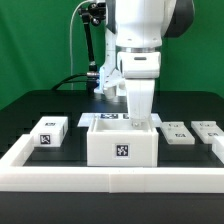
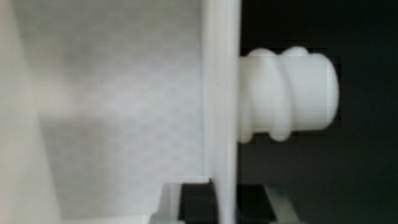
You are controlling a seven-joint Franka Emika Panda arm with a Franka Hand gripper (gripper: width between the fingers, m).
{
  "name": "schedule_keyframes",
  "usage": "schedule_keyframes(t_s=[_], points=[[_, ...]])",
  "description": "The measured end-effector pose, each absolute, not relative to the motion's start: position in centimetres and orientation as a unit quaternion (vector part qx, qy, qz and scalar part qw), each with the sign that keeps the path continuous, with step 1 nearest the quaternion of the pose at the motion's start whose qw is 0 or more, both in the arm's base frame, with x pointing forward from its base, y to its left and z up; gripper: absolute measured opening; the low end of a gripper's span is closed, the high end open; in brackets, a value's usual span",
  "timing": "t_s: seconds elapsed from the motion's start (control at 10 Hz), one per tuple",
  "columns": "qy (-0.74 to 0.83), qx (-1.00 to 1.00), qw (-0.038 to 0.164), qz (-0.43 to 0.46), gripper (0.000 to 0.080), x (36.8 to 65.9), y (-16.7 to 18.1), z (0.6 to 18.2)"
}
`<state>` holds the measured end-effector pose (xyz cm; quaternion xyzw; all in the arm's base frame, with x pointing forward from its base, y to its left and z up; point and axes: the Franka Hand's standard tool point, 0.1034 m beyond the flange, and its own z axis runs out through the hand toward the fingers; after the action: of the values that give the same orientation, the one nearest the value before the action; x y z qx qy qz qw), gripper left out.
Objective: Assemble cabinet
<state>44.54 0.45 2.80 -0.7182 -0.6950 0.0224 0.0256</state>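
Pincer (image 1: 139,118) at cabinet body (image 1: 122,148) rim, blk (image 1: 50,131) nearby

Camera placement.
Exterior view looks over the near edge of the counter (image 1: 30,105), slightly raised, mid-range; wrist view sits very close on the cabinet body (image 1: 122,143) (image 2: 107,100), which both share.

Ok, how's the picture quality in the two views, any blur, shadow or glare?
Exterior view: evenly lit and fairly sharp, tags on the cabinet body crisp, the white border rail bright with little surface detail. Wrist view: very close and soft all over, the white panel carrying a grey shadow, the ribbed white piece blurred against a dark background.
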Motion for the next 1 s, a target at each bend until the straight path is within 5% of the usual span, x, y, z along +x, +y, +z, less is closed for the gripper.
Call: schedule_keyframes(t_s=[1.0], points=[[-0.693, -0.721, 0.018, -0.007, 0.0038, 48.6, 4.3, 2.8]])
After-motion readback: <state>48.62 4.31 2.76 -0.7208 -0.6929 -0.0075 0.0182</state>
